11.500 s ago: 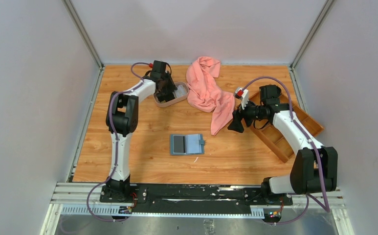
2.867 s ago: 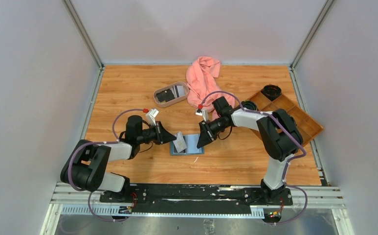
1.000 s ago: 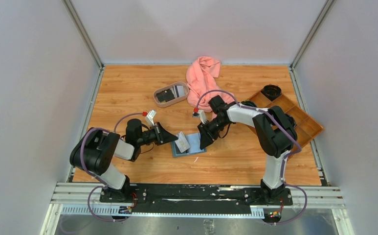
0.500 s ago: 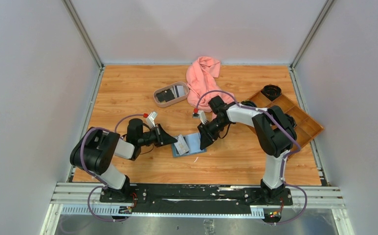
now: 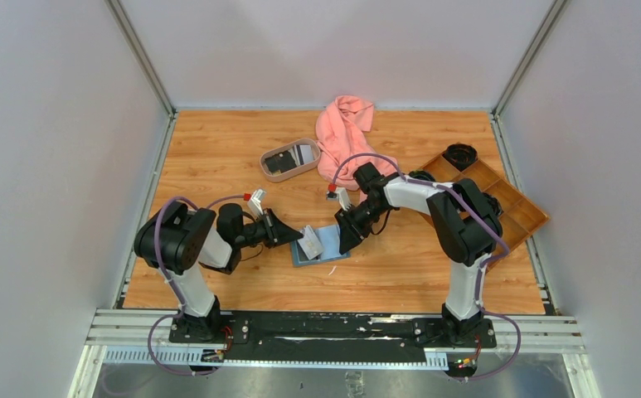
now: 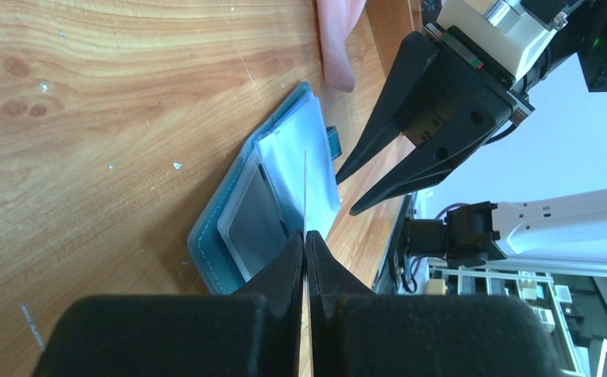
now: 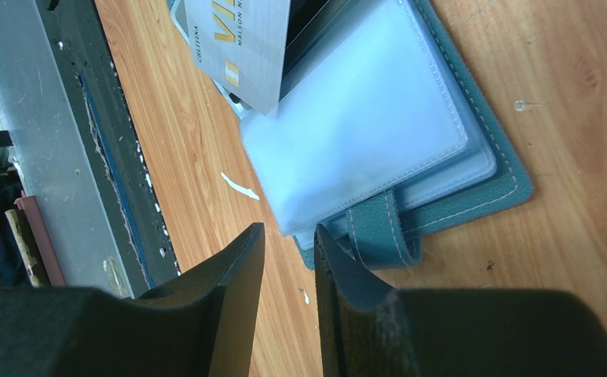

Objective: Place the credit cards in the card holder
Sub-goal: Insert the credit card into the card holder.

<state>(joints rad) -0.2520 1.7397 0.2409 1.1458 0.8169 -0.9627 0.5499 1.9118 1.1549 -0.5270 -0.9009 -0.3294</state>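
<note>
The card holder (image 5: 327,242) lies open and flat near the middle of the table (image 5: 217,157), teal cover down and pale blue pockets up, its little tab clasp (image 7: 382,228) sticking out on the side facing the right arm. A pale grey credit card (image 7: 241,47) with gold lettering is tilted over the holder's left half, its lower edge down at the pockets; from the left wrist it shows only as a thin line (image 6: 305,188) running into the inner leaves, and how far it has gone in cannot be told. The left gripper (image 6: 305,236) has its jaws pressed together on the near end of this card, reaching in low from the left. The right gripper (image 7: 288,236) points down at the holder's right edge with its jaws a little apart, one finger (image 7: 347,275) overlapping the tab, nothing pinched between them. A small white scrap (image 7: 239,187) lies on the wood just beside the holder. Farther back sits an oval beige tray (image 5: 269,157) with a dark card (image 5: 279,165) in it, a pink cloth (image 5: 348,145) beside that, and a wooden compartment tray (image 5: 512,203) at the right edge
</note>
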